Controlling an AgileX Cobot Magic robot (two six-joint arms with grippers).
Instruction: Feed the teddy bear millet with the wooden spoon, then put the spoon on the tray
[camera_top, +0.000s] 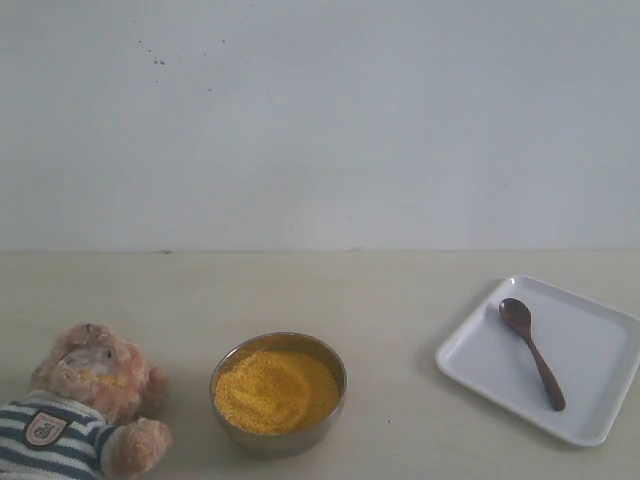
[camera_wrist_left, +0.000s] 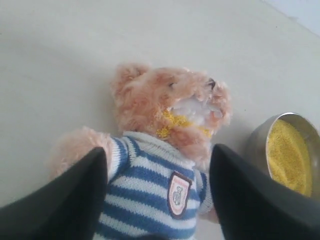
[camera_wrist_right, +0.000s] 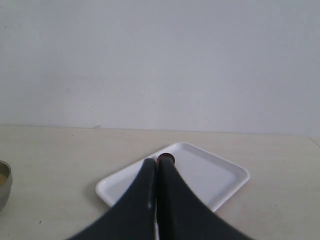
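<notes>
Two black fingers (camera_wrist_left: 75, 200) of my left gripper (camera_wrist_left: 159, 155) stand apart, one on each side of the teddy bear (camera_wrist_left: 165, 130) at its striped shirt, and I cannot tell whether either one touches the plush. Yellow grains cling to the fur under the bear's white muzzle, just above the shirt collar. Seen from the outside camera, the bear sits at about 8 o'clock on the pale table (camera_top: 400, 300), partly cut off by the frame's edge, with the badge on its chest facing the camera. At the bear's 3 o'clock, near it but not touching, stands the steel bowl (camera_top: 275, 445), filled with millet (camera_top: 276, 390) almost to the rim. The white tray (camera_top: 600, 345) lies well apart from the bowl, at about 4 o'clock on the table, turned so that one corner points toward 9 o'clock. The wooden spoon (camera_top: 532, 352) lies flat inside the tray, its oval end toward 11 o'clock and its handle running toward 5 o'clock, with white tray showing on every side of it. My right gripper (camera_wrist_right: 158, 162) has its fingers pressed together, gripping nothing; it points at the tray, and the dark rounded end of the spoon peeks out just past the fingertips
</notes>
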